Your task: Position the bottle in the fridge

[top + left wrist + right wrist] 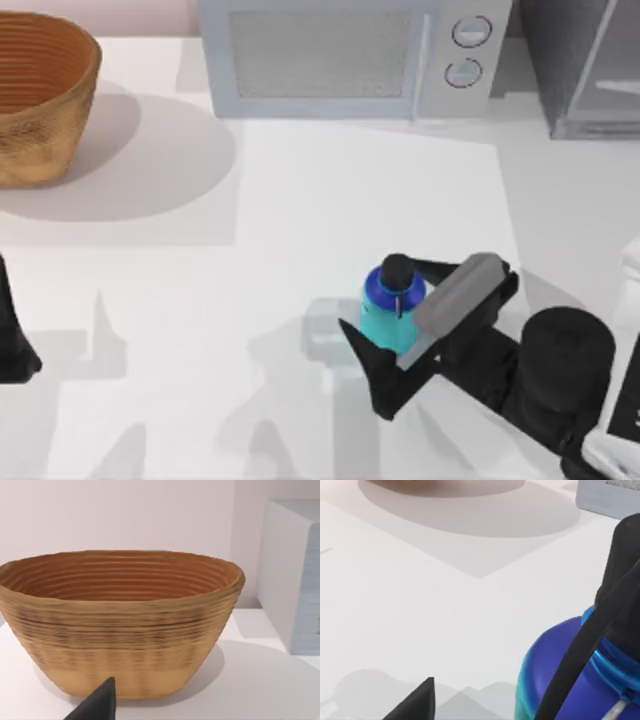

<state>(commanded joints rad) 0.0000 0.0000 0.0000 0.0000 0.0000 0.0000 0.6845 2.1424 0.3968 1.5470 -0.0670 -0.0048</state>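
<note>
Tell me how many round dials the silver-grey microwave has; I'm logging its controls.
2. Both sit on the silver-grey microwave at the table's far edge, on its right-hand panel: the upper round dial directly above the lower round dial.

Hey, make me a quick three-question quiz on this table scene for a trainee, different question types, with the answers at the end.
1. True or false: the small cyan bottle with the black cap stands inside the tall dark grey fridge.
2. Which arm's tool brackets the bottle? A) left B) right
3. Fill in: the woven tan basket sits at the table's far ____ corner in the top view.

Key:
1. False; it stands on the white table, between the open fingers of the right tool.
2. B; the left tool is parked at the left edge.
3. Left; the silver-grey microwave is beside it.
</note>
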